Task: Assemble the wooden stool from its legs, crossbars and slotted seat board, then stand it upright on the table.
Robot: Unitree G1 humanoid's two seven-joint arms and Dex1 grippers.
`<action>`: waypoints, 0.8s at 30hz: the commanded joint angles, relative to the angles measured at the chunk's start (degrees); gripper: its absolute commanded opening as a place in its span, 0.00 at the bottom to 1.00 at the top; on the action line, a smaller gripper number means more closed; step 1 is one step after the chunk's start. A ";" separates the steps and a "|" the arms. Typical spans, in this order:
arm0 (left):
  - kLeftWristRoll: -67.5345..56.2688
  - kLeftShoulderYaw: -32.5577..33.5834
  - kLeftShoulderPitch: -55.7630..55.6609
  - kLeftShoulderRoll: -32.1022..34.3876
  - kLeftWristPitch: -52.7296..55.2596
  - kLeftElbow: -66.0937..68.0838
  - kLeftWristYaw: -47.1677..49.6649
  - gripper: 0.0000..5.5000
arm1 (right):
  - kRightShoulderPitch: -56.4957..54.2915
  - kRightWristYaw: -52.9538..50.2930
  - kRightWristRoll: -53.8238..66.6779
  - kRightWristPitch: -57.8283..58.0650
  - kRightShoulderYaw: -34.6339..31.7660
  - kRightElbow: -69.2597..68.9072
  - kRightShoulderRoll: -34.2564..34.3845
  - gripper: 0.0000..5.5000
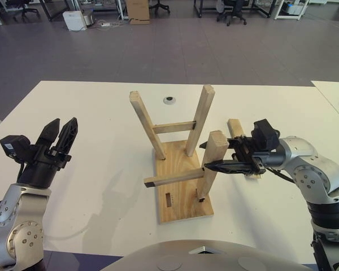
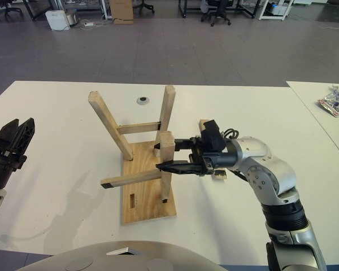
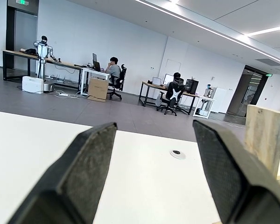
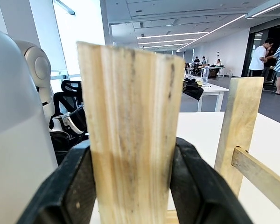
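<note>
The slotted seat board (image 1: 183, 200) lies flat on the white table. Two legs (image 1: 146, 123) (image 1: 200, 116), joined by a crossbar (image 1: 174, 127), stand up from its far end, leaning a little. A third leg (image 1: 213, 161) stands at the board's right side with a crossbar (image 1: 174, 178) sticking out to the left; my right gripper (image 1: 207, 156) is shut on this leg near its top, as the right wrist view shows (image 4: 130, 121). Another leg (image 1: 234, 125) lies on the table behind that gripper. My left gripper (image 1: 65, 121) hangs open above the table's left part, holding nothing.
A small round grommet (image 1: 169, 100) sits in the tabletop behind the stool. An empty slot (image 1: 168, 199) shows in the near part of the board. A second table with a packet (image 2: 333, 101) stands to the right. Bare tabletop (image 1: 96, 169) lies between my left gripper and the board.
</note>
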 commanded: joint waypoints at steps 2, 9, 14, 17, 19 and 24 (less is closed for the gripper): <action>1.27 -0.86 -0.71 0.64 0.07 -0.66 0.83 0.55 | -1.71 1.25 -3.12 -3.03 1.07 1.23 0.43 0.37; 2.14 -1.51 -0.18 0.09 -0.41 -1.27 1.18 0.55 | 8.44 3.15 -7.99 -9.95 1.35 1.62 -1.13 0.37; 2.09 -1.92 -1.83 0.80 -0.08 -0.30 1.25 0.55 | 13.95 3.59 -6.68 -7.73 3.68 4.21 -2.78 0.37; 2.15 -2.30 -2.59 0.98 0.15 0.23 1.03 0.55 | 11.16 5.51 -7.61 -8.38 4.39 10.81 -3.52 0.37; 2.17 -2.40 -2.81 0.96 0.22 0.37 0.96 0.55 | 9.94 6.22 -8.27 -9.41 4.86 12.66 -3.55 0.37; 2.39 -2.80 -3.34 0.79 0.09 0.84 0.82 0.55 | 11.25 6.92 -12.18 -14.12 7.49 12.47 -3.84 0.37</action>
